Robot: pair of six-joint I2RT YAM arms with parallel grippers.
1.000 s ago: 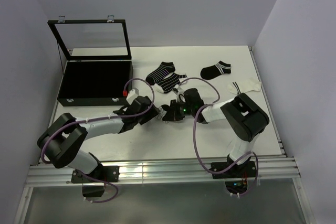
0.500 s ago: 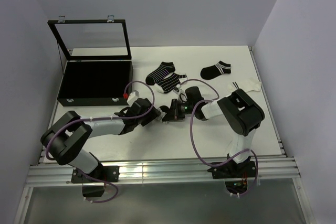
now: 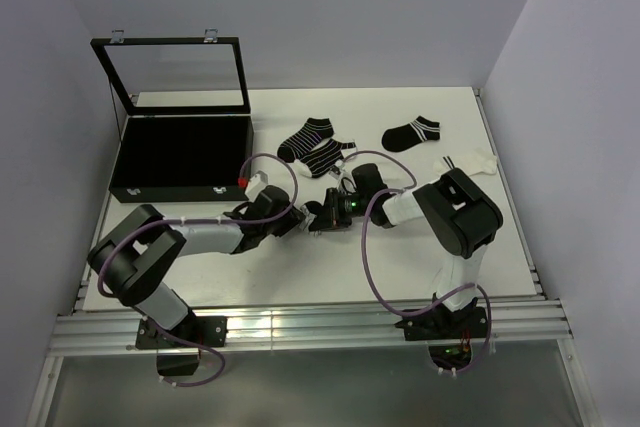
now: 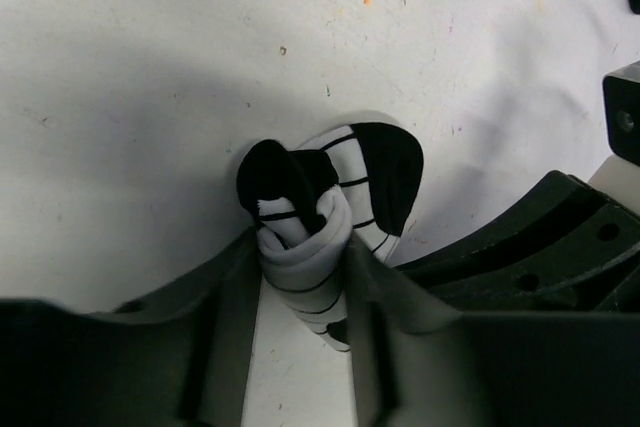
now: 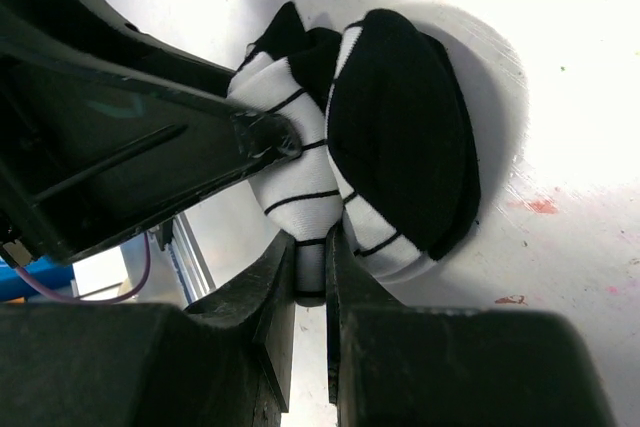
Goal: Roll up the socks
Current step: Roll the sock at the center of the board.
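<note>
In the middle of the white surface (image 3: 300, 272) the two arms meet, and between them lies a rolled sock (image 4: 335, 182). It is white with thin black stripes and has black parts at its end. The left tool (image 4: 300, 262) is pinching this bundle: its two fingers press on the white part from both sides. The right tool (image 5: 312, 277) comes from the opposite side. Its fingers are almost pressed together, and a thin fold of the same sock is caught between them. The bundle rests on the surface.

Farther away, four more socks lie flat. A dark striped sock (image 3: 306, 136) and a light striped sock (image 3: 325, 158) lie touching each other, just beyond the tools. To the right of them is a black sock (image 3: 411, 133), and a little nearer, at the right, a white sock (image 3: 470, 162). At the far left stands a black case (image 3: 180, 162) with its lid (image 3: 175, 75) open and upright.
</note>
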